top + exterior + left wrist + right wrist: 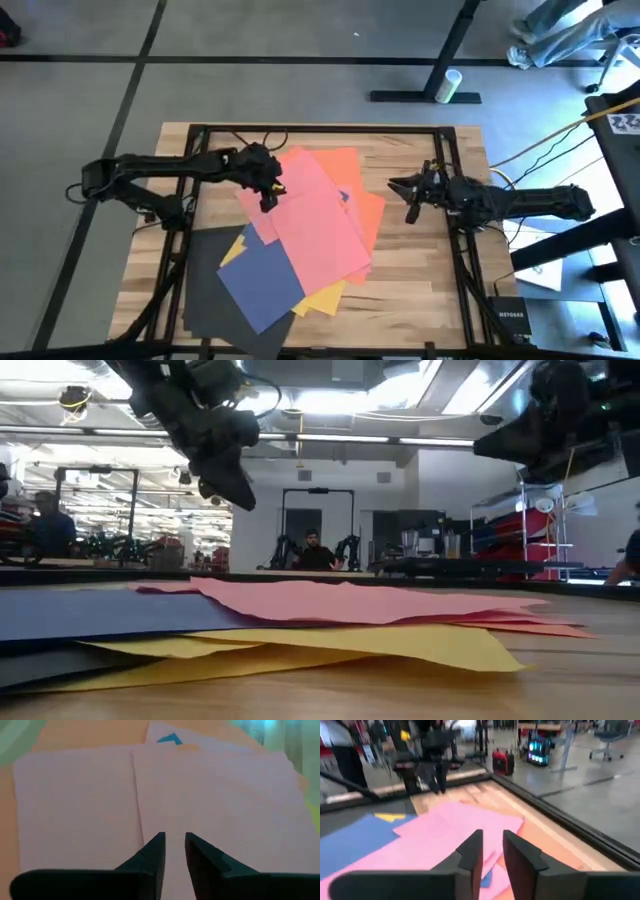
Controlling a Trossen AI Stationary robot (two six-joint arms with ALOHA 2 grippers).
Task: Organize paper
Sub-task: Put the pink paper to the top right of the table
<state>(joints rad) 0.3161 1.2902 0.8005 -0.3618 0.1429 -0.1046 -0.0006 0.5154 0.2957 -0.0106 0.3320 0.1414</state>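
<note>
Coloured paper [300, 245]: loose overlapping heap on tabletop [420, 290], unsorted. Left hand [268, 190]: fingers nearly closed, empty, above pink sheet [225, 805] beneath it. Right hand [408, 200]: empty, slightly parted, beside heap. Next: descend, pinch pink edge.

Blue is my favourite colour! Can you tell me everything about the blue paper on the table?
The blue paper is a large flat rectangular sheet, matte slate blue, lying tilted in the messy pile on the wooden table. It rests on a dark grey-black sheet and a yellow sheet. A pink sheet covers one of its corners. No gripper touches it: the left gripper hovers above the pink paper nearby.
</note>
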